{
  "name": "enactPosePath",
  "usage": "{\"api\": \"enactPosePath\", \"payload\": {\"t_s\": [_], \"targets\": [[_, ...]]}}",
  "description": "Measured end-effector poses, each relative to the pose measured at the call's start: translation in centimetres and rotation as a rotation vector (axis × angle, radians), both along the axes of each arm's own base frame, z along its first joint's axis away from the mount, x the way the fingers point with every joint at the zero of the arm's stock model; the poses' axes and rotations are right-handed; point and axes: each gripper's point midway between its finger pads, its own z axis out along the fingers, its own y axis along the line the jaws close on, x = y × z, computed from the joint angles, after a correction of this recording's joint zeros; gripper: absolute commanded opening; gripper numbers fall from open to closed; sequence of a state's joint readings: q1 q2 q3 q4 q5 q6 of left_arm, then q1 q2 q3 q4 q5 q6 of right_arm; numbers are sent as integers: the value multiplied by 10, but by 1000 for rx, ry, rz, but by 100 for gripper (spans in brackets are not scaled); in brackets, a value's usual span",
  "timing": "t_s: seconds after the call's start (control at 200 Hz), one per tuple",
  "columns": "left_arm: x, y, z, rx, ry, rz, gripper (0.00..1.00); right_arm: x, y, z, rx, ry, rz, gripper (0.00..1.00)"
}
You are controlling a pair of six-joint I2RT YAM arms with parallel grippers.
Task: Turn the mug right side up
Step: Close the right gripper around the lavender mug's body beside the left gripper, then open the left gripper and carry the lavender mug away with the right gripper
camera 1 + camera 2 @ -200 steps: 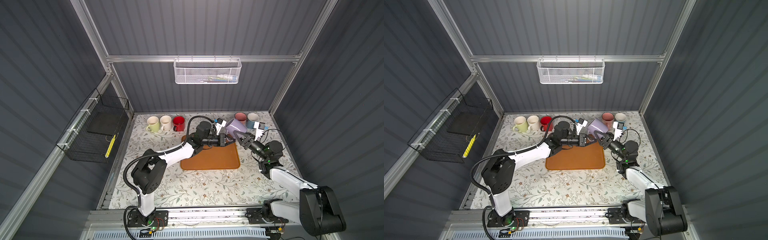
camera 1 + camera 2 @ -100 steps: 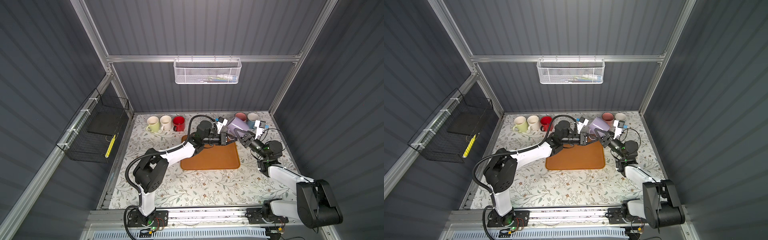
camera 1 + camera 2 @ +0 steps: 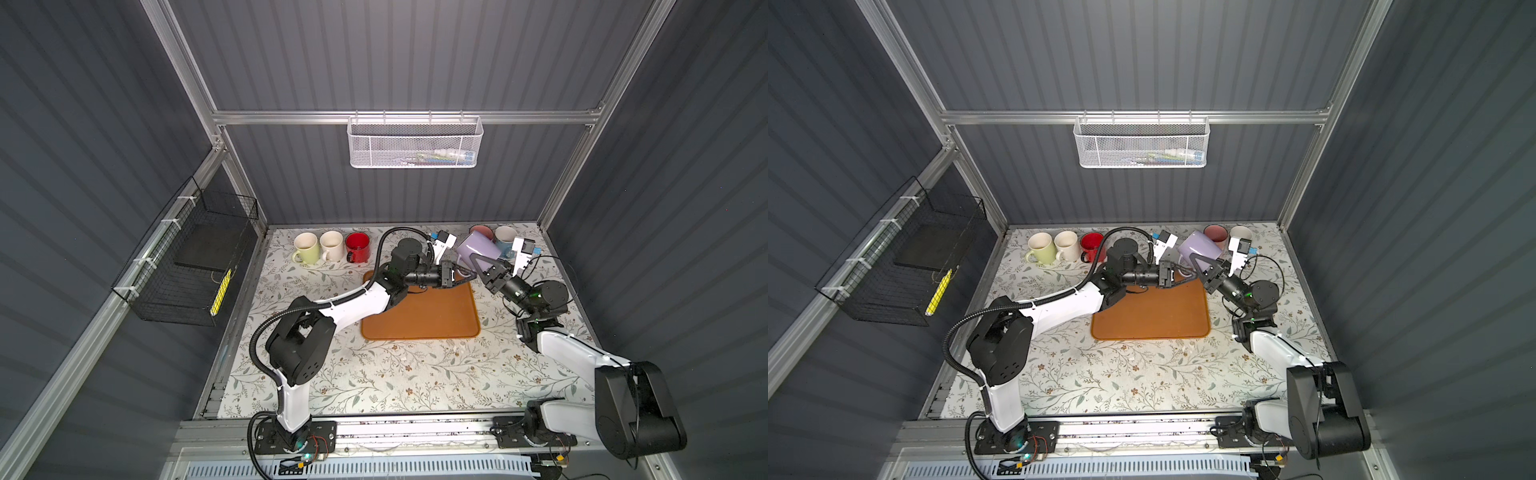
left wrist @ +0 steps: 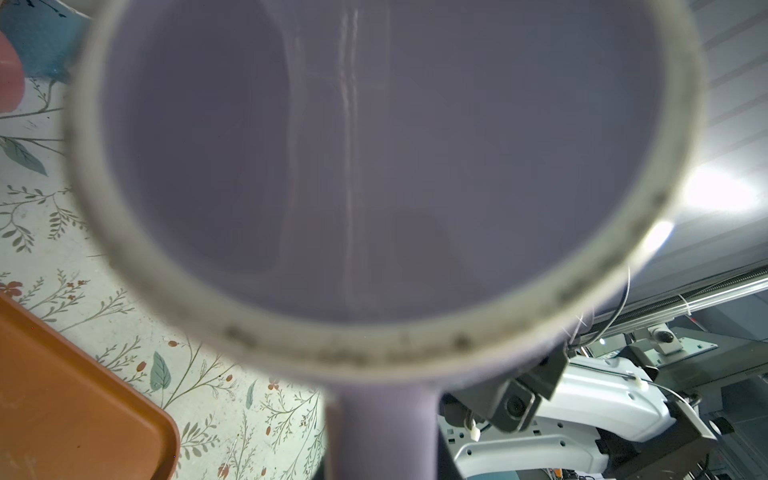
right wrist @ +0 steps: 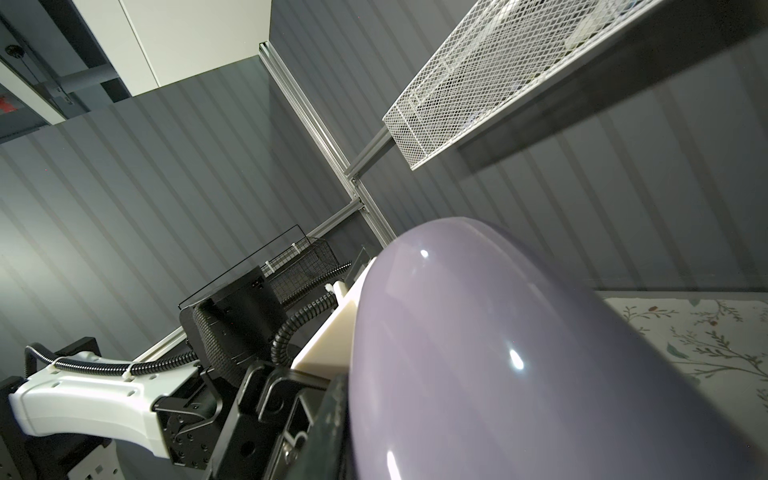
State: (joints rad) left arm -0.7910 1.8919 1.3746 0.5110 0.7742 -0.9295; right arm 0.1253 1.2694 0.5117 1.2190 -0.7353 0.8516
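Left gripper [image 3: 464, 275] still pinches the handle of the glossy lavender ceramic mug [image 3: 478, 248], which hangs tilted over the far edge of the flat orange tray [image 3: 419, 316]. The right gripper [image 3: 478, 262] has now moved in and clamped on its rim. Black wire basket [image 3: 174, 286] on the left wall holds a yellow strip [image 3: 220, 286]; white mesh basket [image 3: 415, 162] on the back rail holds small items too blurred to name

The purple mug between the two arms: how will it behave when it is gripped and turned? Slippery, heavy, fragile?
The mug shows sharp highlights, so its glaze is probably slippery in a hard grip. Its wall looks thick, so it is likely heavy for its size and may break if dropped. Held by the handle in the left tool, it might swing.
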Motion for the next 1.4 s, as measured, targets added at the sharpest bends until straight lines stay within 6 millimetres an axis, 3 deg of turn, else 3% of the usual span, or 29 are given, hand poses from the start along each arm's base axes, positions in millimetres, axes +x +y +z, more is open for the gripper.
{"api": "enactPosePath", "payload": {"t_s": [0.165, 0.405, 0.825, 1.026, 1.256, 1.401], "targets": [[-1, 0, 1, -3, 2, -7, 9, -1, 0, 0, -2, 7, -3, 0], [-1, -2, -3, 9, -22, 7, 31, 3, -1, -4, -23, 69, -30, 0], [9, 4, -22, 78, -46, 64, 39, 20, -6, -22, -196, 274, -125, 0], [12, 19, -16, 90, -82, 97, 39, 32, -26, -37, -310, 395, -241, 0], [17, 34, -12, 132, -139, 146, 39, 37, -45, -85, -452, 588, -317, 0], [25, 50, -27, 274, -201, 220, 38, 43, -63, -86, -535, 655, -380, 0]]}}
